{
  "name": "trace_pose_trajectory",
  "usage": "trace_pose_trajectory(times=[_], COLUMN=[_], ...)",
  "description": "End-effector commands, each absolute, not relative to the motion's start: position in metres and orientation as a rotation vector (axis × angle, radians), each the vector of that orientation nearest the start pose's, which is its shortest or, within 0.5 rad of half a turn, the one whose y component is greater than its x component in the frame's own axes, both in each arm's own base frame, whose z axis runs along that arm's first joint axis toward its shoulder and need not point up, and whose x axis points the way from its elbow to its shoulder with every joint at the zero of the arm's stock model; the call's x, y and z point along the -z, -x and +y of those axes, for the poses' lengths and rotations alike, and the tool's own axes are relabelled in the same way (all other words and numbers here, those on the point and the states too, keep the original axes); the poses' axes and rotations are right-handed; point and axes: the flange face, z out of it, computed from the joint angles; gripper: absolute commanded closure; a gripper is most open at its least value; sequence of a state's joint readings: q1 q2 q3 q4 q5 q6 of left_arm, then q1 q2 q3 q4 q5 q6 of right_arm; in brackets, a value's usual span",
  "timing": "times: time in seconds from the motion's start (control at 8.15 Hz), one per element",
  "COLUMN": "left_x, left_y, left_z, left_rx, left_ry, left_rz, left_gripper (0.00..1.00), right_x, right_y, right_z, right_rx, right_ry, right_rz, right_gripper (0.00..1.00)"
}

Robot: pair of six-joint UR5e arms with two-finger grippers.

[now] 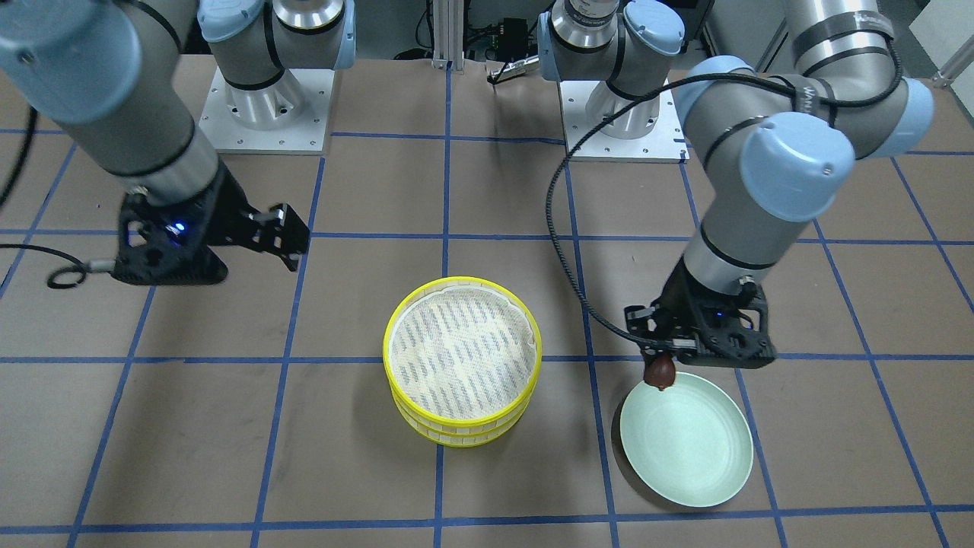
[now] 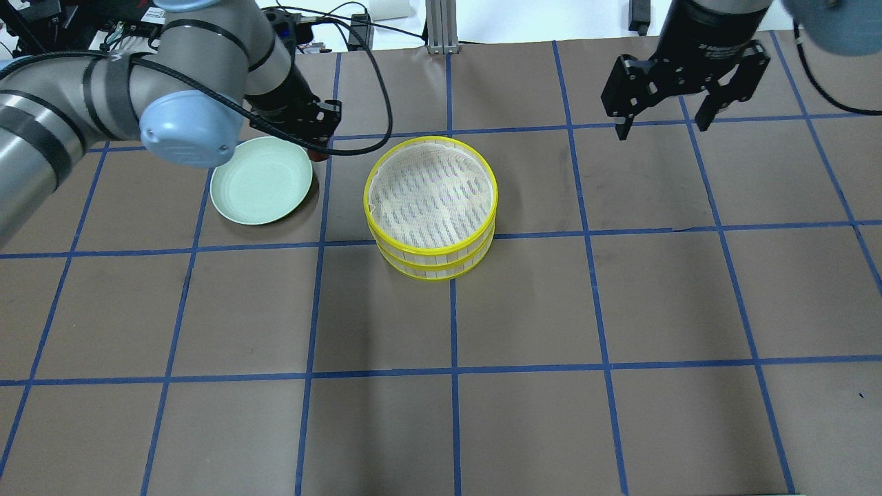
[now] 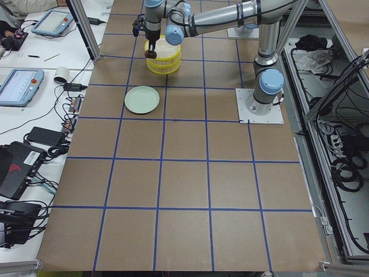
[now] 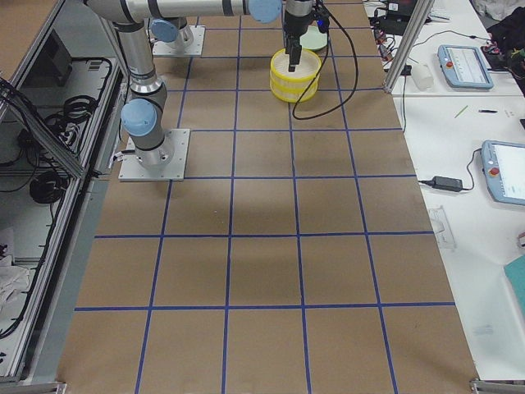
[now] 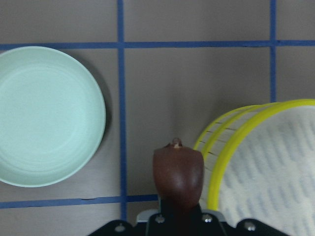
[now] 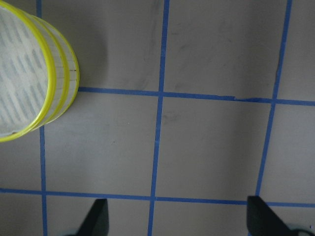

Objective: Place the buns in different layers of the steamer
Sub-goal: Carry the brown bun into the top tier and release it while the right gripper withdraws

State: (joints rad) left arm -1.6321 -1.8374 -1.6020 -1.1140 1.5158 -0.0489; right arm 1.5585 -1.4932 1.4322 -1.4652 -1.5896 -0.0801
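My left gripper [image 1: 660,364] is shut on the dark reddish-brown bun [image 1: 659,372] and holds it in the air by the far edge of the pale green plate [image 1: 685,445]. In the left wrist view the bun [image 5: 178,172] hangs over bare table between the plate [image 5: 44,115] and the steamer [image 5: 230,164]. The two yellow-rimmed steamer layers [image 1: 456,431] stand stacked at the table's middle; the top white mesh liner [image 2: 431,184] is bare. The cream-white bun is not in view. My right gripper [image 2: 661,127] is open and empty, off to the steamer's far side.
The plate [image 2: 260,180] holds nothing. Blue tape lines grid the brown table. The arm bases [image 1: 266,106] stand at the robot's edge. A black cable [image 1: 563,228] loops from the left arm over the table near the steamer.
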Motion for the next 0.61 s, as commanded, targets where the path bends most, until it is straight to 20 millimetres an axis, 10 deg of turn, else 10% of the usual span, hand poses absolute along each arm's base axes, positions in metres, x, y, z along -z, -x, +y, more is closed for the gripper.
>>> trace_pose_trajectory(times=[0.0,0.25,0.49], left_x=[-0.366,-0.347,-0.336], left_y=[0.262,0.295,0.303], left_z=[-0.57,-0.563,-0.562], left_rx=[0.243,0.216,0.185], left_ry=[0.05,0.038,0.02], left_rz=[3.337,3.363,3.36], left_gripper=[1.0,0.96,0.25], right_x=[-0.537,-0.536,-0.533], right_y=[-0.125,-0.132,-0.132], right_z=[-0.492,-0.491,-0.495], right_rx=[-0.066,-0.057,-0.043], right_ry=[0.173,0.194,0.194], right_rz=[3.129,3.126,3.127], right_gripper=[0.0,0.0,0.0])
